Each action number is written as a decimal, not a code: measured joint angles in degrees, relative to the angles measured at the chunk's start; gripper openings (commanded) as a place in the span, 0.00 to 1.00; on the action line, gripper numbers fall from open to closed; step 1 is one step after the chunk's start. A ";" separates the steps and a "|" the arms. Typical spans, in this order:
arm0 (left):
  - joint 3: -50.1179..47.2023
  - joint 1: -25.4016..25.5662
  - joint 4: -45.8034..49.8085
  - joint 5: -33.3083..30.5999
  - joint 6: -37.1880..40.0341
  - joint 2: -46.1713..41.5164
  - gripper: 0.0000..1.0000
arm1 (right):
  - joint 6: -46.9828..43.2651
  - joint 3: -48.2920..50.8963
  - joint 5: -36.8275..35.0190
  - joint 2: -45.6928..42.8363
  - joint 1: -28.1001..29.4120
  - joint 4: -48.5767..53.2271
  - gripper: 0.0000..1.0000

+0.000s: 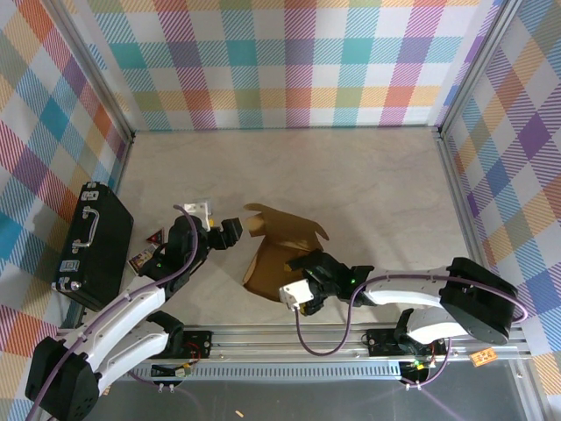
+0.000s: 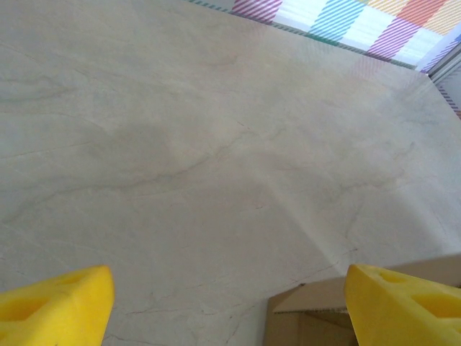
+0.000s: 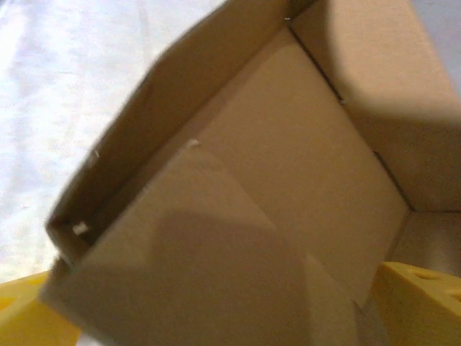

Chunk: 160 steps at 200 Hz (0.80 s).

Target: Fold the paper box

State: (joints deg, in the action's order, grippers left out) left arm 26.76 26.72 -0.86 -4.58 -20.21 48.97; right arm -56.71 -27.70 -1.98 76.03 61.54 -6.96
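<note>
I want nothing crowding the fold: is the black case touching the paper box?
Apart. The top external view shows the black case at the left edge of the table, and the paper box well to its right, near the middle.

A black hard case (image 1: 92,246) with a handle stands upright at the left edge of the pale marbled table (image 1: 368,184), close against the left wall; two small dark-and-red packets (image 1: 147,248) sit just to its right. Plaid walls (image 1: 289,61) in many colours enclose the table on three sides; a metal rail (image 1: 263,333) runs along the near edge.
</note>
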 measured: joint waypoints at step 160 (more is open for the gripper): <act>-6.38 -0.04 -0.39 2.78 -3.63 -6.08 0.76 | 23.93 4.50 5.75 -32.13 0.07 -0.74 0.92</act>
State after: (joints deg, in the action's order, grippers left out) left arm 20.38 26.68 -1.26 -1.80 -23.83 42.89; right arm -32.77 -23.20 3.77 43.90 61.60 -7.70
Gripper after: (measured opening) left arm 0.768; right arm 0.952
